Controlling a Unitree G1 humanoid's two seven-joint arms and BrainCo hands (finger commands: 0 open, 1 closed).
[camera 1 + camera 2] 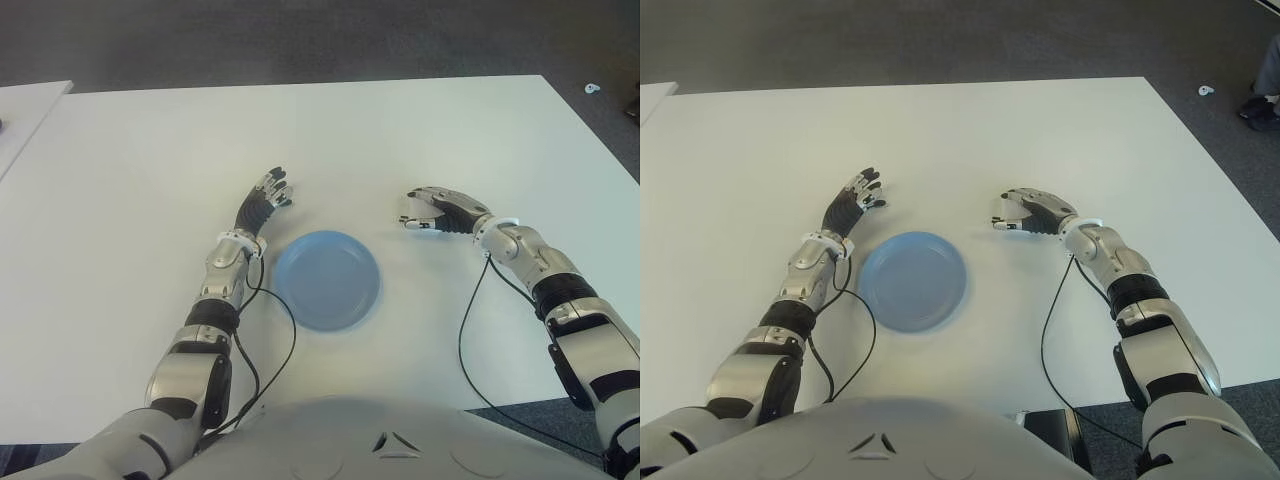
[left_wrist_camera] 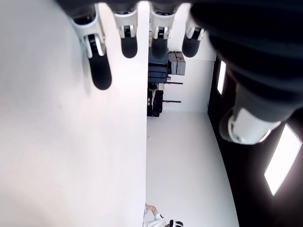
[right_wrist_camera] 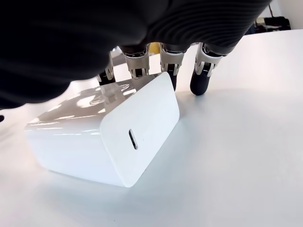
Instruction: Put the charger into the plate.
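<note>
Both hands are being held over the white table (image 1: 120, 160), well in from its near edge, with the blue plate (image 1: 327, 279) between them and slightly nearer that edge. Nothing is being carried in the plate; its inside is being shown bare.

Just past the plate on its left side, the left hand (image 1: 265, 200) is being shown idle, its fingers (image 2: 100, 71) stretched out and slack with nothing held; whether it is touching the table cannot be told.

On the plate's right side, and apart from it, the right hand (image 1: 432, 210) is being held still palm down over the charger (image 3: 106, 135), a white block with a small slot in its end face, which is being seen lying on the table beneath the palm. In the right wrist view the fingertips (image 3: 200, 81) are being reached down past the charger's far edge to the table, and the fingers are being curved loosely over its top. A firm grip is not being shown: the block is resting on the table, and thumb contact cannot be told.

The task is judged to be at its early stage. The grasp is being formed; closing on the charger, lifting it, carrying it across to the plate and releasing it are all left to be done.
</note>
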